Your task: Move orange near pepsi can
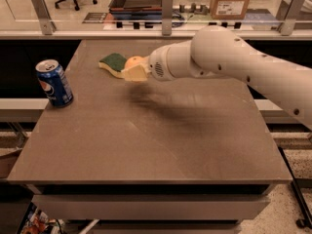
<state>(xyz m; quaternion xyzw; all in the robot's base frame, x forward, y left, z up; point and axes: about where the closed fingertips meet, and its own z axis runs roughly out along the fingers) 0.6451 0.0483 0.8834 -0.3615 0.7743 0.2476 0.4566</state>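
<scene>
Currently the gripper (135, 73) is seen over the far part of the table (146, 150), a little left of the middle, and it is closed on the orange (134, 61). Only the upper curve of the orange is shown, peeking out above the cream-coloured gripper; the rest is hidden by it. The gripper is carried by a thick white arm (229, 57), which reaches in from the right edge of the view and is held level above the tabletop. A blurred shadow is cast on the brown surface below and slightly right of the gripper, so the gripper and orange appear to be held above the table rather than resting on it.

Just beside the gripper, on its left, a sponge (112, 62) with a green top and a yellow underside is lying flat on the table. Whether it is touched by the gripper cannot be told.

The can (54, 84), blue with a round red, white and blue logo and a silver top, is standing upright near the left edge of the table. It is well apart from the orange, with the sponge lying partly between the two.

Beyond the far edge of the table a low rail with metal posts (167, 11) is seen, and behind it a cardboard box (231, 0).
</scene>
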